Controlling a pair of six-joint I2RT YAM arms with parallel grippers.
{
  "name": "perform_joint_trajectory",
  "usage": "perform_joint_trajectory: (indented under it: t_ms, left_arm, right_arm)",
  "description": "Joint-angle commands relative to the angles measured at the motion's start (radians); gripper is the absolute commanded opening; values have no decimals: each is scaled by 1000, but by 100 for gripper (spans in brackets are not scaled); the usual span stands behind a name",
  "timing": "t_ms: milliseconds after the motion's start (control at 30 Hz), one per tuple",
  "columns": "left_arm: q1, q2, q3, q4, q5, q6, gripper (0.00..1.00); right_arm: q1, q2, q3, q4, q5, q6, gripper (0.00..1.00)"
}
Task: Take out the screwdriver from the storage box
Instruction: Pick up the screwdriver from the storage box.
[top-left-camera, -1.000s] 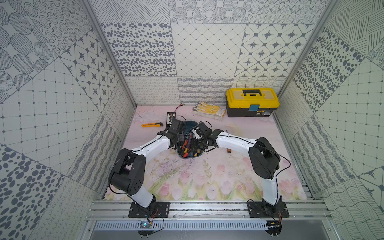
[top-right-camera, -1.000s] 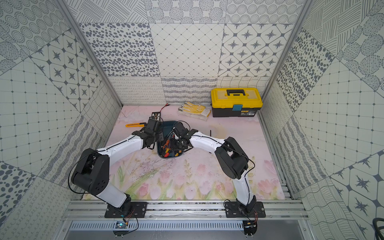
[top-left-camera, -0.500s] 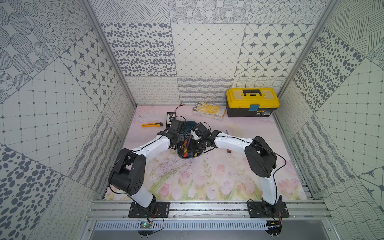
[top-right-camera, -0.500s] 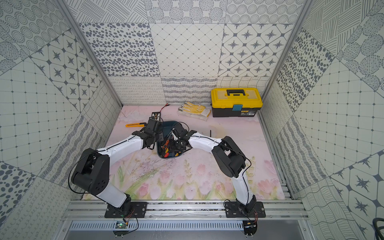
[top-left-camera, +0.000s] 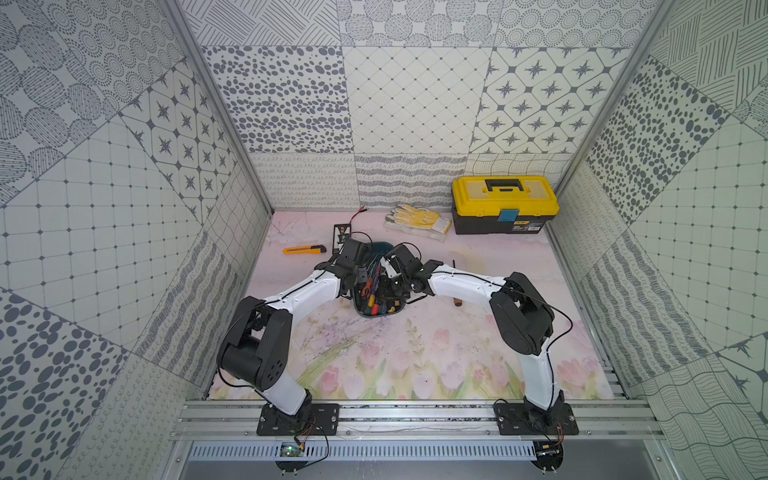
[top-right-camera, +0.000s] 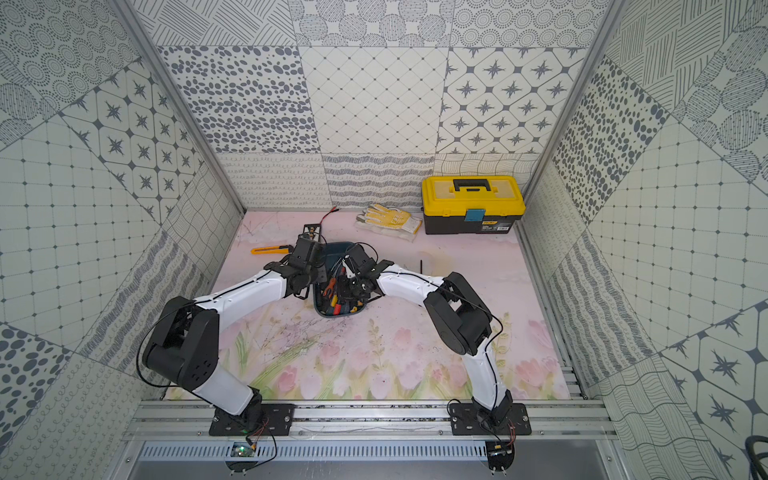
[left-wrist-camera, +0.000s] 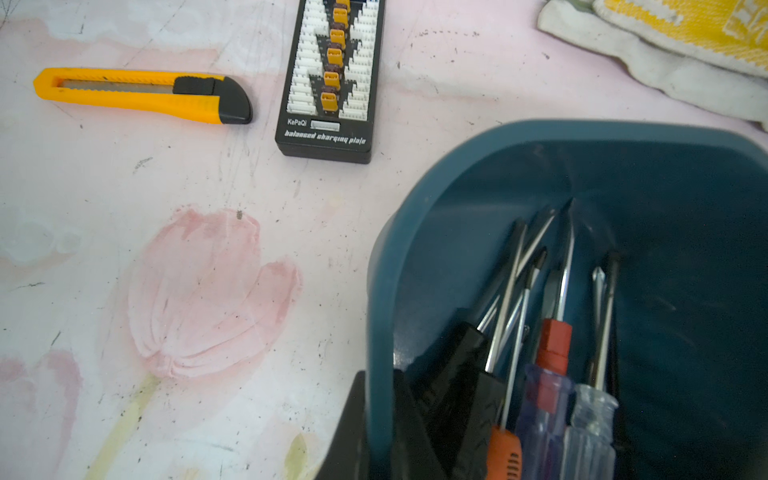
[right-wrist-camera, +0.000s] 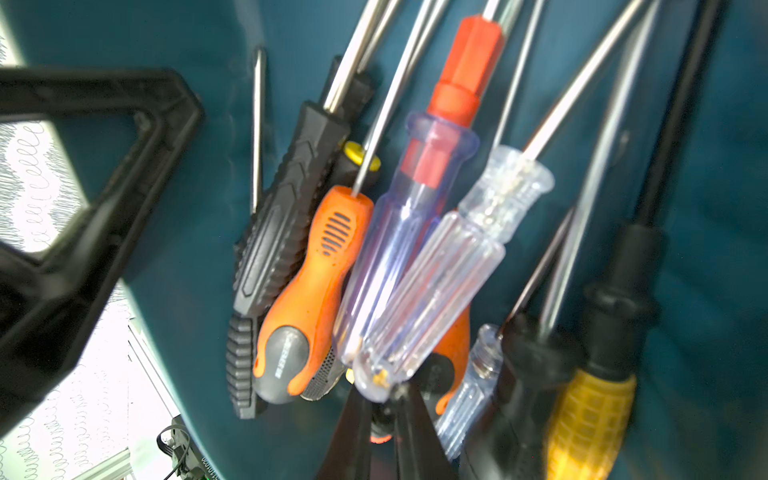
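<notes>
Right wrist view, right gripper (right-wrist-camera: 380, 399) — wider a second ago — pinching clear-handled screwdriver (right-wrist-camera: 432, 282) by its butt, left gripper (left-wrist-camera: 378, 386) still clamping storage box (left-wrist-camera: 582, 129) wall.

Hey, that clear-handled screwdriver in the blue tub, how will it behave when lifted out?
The clear-handled screwdriver is likely stiff and light: steel shaft, plastic handle. Its glossy handle may slip. Resting against the purple-tinted screwdriver, it might nudge neighbours inside the storage box.

Pink tulip-printed counter (top-left-camera: 374, 357): teal plastic storage box (left-wrist-camera: 432, 232) (mid-counter); from it, yellow-lidded black toolbox (top-left-camera: 505, 205) at two o'clock, yellow-white gloves (top-left-camera: 417, 219) one, yellow utility knife (top-left-camera: 302, 249) ten.
</notes>
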Motion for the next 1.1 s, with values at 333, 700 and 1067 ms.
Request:
perform_joint_trajectory:
  t_ms: [333, 700, 1067]
  left_arm:
    - [4, 0, 11, 78, -38, 8, 0]
    - [4, 1, 9, 77, -40, 7, 0]
    - [4, 7, 9, 79, -40, 5, 0]
  right_arm:
    - [4, -124, -85, 22, 47, -80, 0]
    - [-24, -187, -95, 41, 48, -143, 0]
    - [-130, -291, -121, 28, 47, -198, 0]
